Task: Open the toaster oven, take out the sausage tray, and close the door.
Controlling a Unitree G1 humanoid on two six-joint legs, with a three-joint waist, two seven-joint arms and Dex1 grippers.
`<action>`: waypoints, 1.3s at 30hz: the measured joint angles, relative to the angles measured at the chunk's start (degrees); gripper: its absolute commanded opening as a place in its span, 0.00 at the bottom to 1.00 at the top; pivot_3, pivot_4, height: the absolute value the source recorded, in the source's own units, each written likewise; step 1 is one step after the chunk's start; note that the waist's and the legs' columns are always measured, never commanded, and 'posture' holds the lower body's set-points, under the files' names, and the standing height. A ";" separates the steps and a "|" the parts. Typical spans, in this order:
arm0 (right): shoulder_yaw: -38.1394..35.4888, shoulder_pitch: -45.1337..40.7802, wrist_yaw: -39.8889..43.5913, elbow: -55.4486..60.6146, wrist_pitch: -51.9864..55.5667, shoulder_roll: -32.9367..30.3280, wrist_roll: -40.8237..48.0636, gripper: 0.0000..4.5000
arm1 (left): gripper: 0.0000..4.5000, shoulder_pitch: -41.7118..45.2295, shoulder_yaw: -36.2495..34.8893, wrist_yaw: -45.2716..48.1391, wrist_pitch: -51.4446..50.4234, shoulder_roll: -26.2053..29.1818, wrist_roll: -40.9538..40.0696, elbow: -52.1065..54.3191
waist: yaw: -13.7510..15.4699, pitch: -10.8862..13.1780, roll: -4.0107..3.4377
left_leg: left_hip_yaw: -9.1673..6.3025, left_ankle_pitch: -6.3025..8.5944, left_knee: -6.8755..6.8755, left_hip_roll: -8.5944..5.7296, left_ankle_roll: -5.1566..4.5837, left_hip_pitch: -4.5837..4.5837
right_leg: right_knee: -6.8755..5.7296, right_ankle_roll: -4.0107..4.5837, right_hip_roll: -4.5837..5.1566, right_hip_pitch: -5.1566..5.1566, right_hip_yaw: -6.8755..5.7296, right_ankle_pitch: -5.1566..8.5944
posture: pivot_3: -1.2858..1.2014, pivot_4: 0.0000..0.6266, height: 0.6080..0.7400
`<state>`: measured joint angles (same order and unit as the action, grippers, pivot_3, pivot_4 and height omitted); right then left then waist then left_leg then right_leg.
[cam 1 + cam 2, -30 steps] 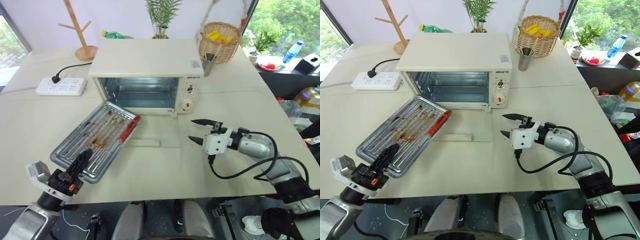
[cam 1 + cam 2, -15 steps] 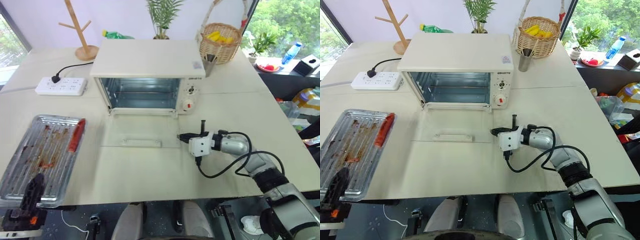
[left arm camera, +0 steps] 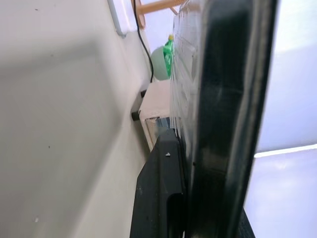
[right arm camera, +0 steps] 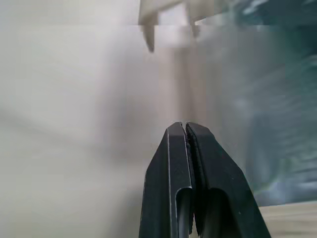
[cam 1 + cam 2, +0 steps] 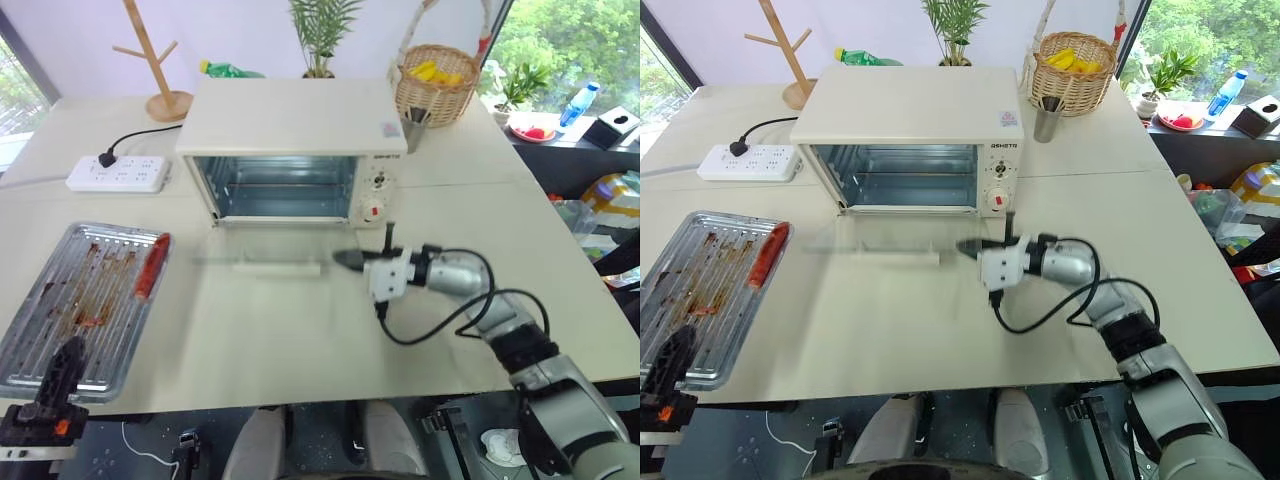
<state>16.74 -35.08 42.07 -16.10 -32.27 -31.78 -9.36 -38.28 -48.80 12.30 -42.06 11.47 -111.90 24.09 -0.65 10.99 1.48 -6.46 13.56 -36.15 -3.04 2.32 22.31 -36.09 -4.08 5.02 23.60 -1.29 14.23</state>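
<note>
The toaster oven (image 5: 295, 150) sits at the far middle of the worktop (image 5: 300, 330). Its inside is open to see. The door (image 5: 270, 262) hangs down in front of it and looks blurry. Its bar handle (image 5: 278, 268) is on the near side.

My right gripper (image 5: 345, 260) is just in front of the oven, below the knob panel with the red dial (image 5: 373, 211). Its two black fingers are pressed together with nothing between them. The tip is right at the right edge of the door. I cannot tell if it touches the door.

The sausage tray (image 5: 85, 305) is held up above the near left part of the worktop, well apart from the oven. The thin red sausage (image 5: 152, 267) lies along the tray's right side, at the far end. The bottom of the tray has brown greasy marks.

My left gripper (image 5: 60, 370) is at the near edge of the tray. Its fingers (image 3: 158, 198) are clamped on the tray's rim.

A white power strip (image 5: 118, 172) lies far left of the oven. A basket (image 5: 438, 85) with yellow things stands far right. A metal cup (image 5: 417, 130) is just beside the basket.
</note>
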 measured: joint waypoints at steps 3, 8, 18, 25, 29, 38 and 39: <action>-1.71 -0.93 1.35 3.03 2.69 -0.05 3.24 0.02 | 0.00 1.47 0.00 -0.28 -0.55 1.57 -0.01 -2.06 | 0.24 -0.02 0.03 | -0.07 0.04 0.04 -0.02 -0.07 0.02 | 0.03 -0.01 -0.02 -0.01 -0.03 0.01 | 0.52 0.24 1.00; -1.27 7.24 8.23 10.94 7.21 -2.05 9.72 0.14 | 0.00 3.56 0.64 -1.85 -2.09 3.52 -0.01 -3.17 | 0.40 0.00 -0.01 | -0.06 0.07 0.03 -0.04 -0.12 0.04 | 0.07 -0.03 0.03 0.00 -0.01 0.02 | 0.52 0.24 1.00; -4.00 18.37 19.09 25.35 26.78 -10.10 26.41 0.99 | 0.00 8.37 9.65 -2.44 -11.53 17.04 -0.01 -9.05 | 0.10 0.06 -0.13 | -0.09 0.08 0.09 0.03 -0.12 0.01 | -0.01 -0.03 0.04 0.06 0.00 0.02 | 0.52 0.24 1.00; -10.40 24.43 18.82 34.21 47.72 -15.57 38.36 0.99 | 0.00 18.34 19.12 1.36 -20.14 28.81 0.64 -16.03 | 0.47 0.08 -0.20 | -0.06 0.08 0.08 0.01 -0.12 0.05 | 0.00 -0.03 0.11 0.10 0.00 0.02 | 0.52 0.24 1.00; -14.41 28.29 16.13 38.27 53.34 -16.54 40.26 0.99 | 0.00 28.07 25.99 4.96 -24.11 31.18 4.27 -21.00 | 1.02 0.08 -0.24 | 0.04 0.08 0.12 0.01 -0.12 0.08 | 0.00 -0.03 0.15 0.17 0.00 0.01 | 0.52 0.24 1.00; -23.56 38.79 11.02 45.82 59.71 -17.23 41.68 0.99 | 0.00 48.72 39.14 16.57 -30.02 28.37 22.17 -34.47 | 1.55 0.07 -0.26 | 0.08 0.08 0.14 -0.10 -0.12 0.18 | 0.02 -0.07 0.21 0.26 -0.02 -0.01 | 0.52 0.24 1.00; -24.28 39.56 10.86 46.34 60.04 -17.34 41.68 0.99 | 0.00 49.94 39.47 18.08 -30.17 28.11 23.77 -35.37 | 1.51 0.07 -0.26 | 0.09 0.08 0.13 -0.11 -0.12 0.17 | 0.01 -0.09 0.23 0.24 -0.02 -0.02 | 0.52 0.24 1.00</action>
<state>-7.54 4.49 52.94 30.24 27.77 -49.12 32.32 11.66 -9.33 30.37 -72.23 39.58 -88.13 -11.28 0.87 11.06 1.21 -6.37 13.63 -36.03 -3.16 2.20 22.48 -36.08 -4.17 5.25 23.84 -1.31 14.21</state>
